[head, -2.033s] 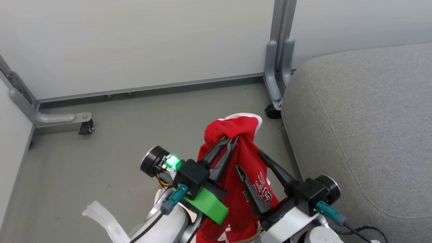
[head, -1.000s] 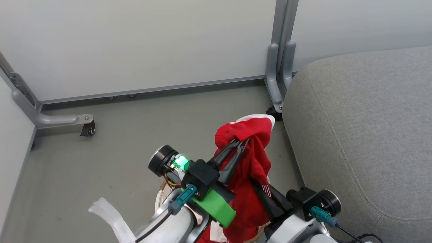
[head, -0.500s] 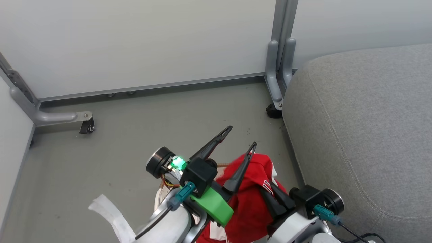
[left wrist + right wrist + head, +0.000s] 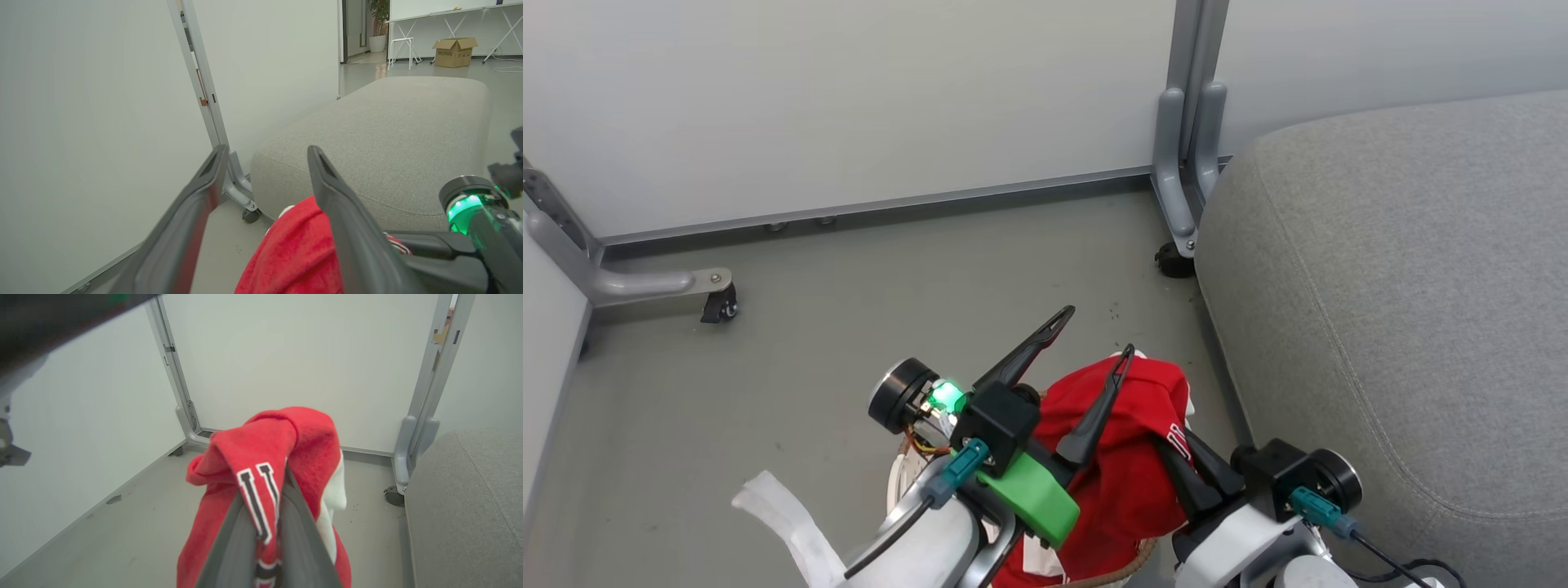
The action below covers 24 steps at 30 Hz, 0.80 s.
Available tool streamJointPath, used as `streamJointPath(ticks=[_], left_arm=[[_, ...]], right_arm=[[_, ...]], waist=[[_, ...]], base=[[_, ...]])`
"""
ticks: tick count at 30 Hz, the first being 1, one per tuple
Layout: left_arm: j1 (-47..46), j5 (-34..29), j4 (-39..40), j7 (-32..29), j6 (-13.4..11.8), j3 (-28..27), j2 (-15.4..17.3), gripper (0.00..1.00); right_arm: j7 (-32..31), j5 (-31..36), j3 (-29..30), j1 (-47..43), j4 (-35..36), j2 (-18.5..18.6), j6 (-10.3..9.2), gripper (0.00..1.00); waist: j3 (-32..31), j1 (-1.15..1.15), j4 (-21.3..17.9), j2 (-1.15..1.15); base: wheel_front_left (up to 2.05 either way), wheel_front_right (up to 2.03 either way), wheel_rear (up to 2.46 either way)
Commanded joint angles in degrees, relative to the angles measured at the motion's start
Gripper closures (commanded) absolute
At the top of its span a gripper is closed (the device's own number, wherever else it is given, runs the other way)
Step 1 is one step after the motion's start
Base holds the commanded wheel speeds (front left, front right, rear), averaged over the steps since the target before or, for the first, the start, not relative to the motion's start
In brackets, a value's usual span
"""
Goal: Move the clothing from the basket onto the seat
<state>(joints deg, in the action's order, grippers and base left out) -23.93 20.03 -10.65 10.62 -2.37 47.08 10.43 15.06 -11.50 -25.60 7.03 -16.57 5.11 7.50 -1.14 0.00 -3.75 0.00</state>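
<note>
Two grippers differ: your left gripper (image 4: 1098, 330) stands spread and empty, while your right gripper (image 4: 1188, 465) pinches the clothing (image 4: 1131, 457) above what seems the basket rim (image 4: 1135, 563). The seat (image 4: 1380, 286) lies at three o'clock, with the right arm nearer.

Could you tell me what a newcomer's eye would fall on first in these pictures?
The bright red clothing stands out, bunched low in the head view's middle and pinched in the shut right tool. The left tool stands open beside it, and the big grey seat lies to the right.
</note>
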Motion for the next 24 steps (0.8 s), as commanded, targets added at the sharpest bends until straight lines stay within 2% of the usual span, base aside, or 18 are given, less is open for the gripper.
streamJointPath(ticks=[1,7,15,24], left_arm=[[0.27,0.03,-0.15,0.31,-0.41,-0.17,0.74,0.00],[1.79,0.67,-1.36,1.58,-1.59,-1.60,2.03,0.00],[3.94,-0.79,-2.91,4.28,-2.76,-4.64,5.26,0.00],[7.06,-4.96,1.91,4.59,-1.57,-9.45,7.91,0.00]], right_arm=[[0.18,0.24,0.39,0.09,0.43,0.06,-0.02,1.00],[0.18,0.58,2.49,-0.01,2.33,-0.03,-0.02,1.00],[0.18,1.03,7.26,-0.24,7.80,-0.80,-0.02,1.00],[0.18,2.66,13.03,-1.26,14.25,-1.79,-0.02,1.00]], waist=[[0.44,0.00,-0.56,0.00],[2.03,0.00,-3.44,0.00],[6.57,0.00,-10.76,0.00],[13.53,0.00,-17.93,0.00]], base=[[0.00,0.00,0.00],[0.00,0.00,0.00],[0.00,0.00,0.00],[0.00,0.00,0.00]])
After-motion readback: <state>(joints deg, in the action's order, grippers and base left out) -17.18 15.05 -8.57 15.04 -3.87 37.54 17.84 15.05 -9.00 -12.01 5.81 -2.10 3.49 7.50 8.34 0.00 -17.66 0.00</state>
